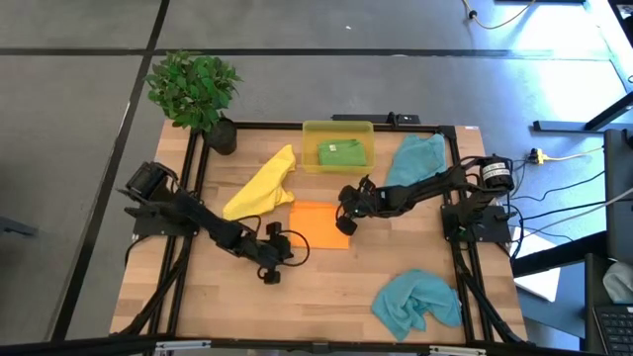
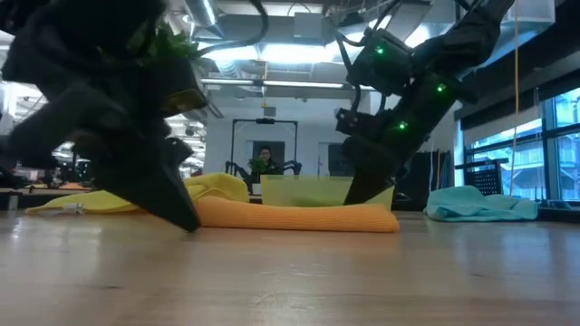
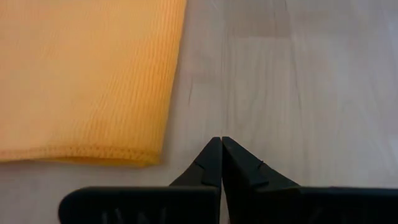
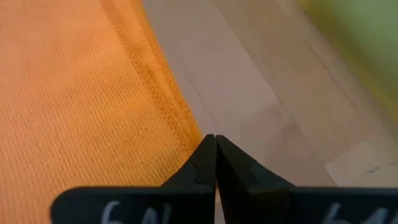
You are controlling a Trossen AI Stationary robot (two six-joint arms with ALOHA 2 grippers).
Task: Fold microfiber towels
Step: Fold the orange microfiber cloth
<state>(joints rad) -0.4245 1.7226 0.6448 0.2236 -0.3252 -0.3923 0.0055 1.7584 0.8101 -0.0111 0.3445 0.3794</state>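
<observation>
Near the table's (image 1: 326, 297) middle, your orange towel (image 1: 321, 223) lies folded flat. The right gripper (image 1: 346, 226) sits at its right edge, jaws together on nothing; the left gripper (image 1: 269, 276), also pinched empty, rests beside its near-left corner. Drag either tip (both sit low) and you could rumple the fold.

A folded towel (image 1: 321, 224) lies mid-worktop (image 1: 336, 297), the bin (image 1: 338, 144) behind it, between both pincers.
</observation>
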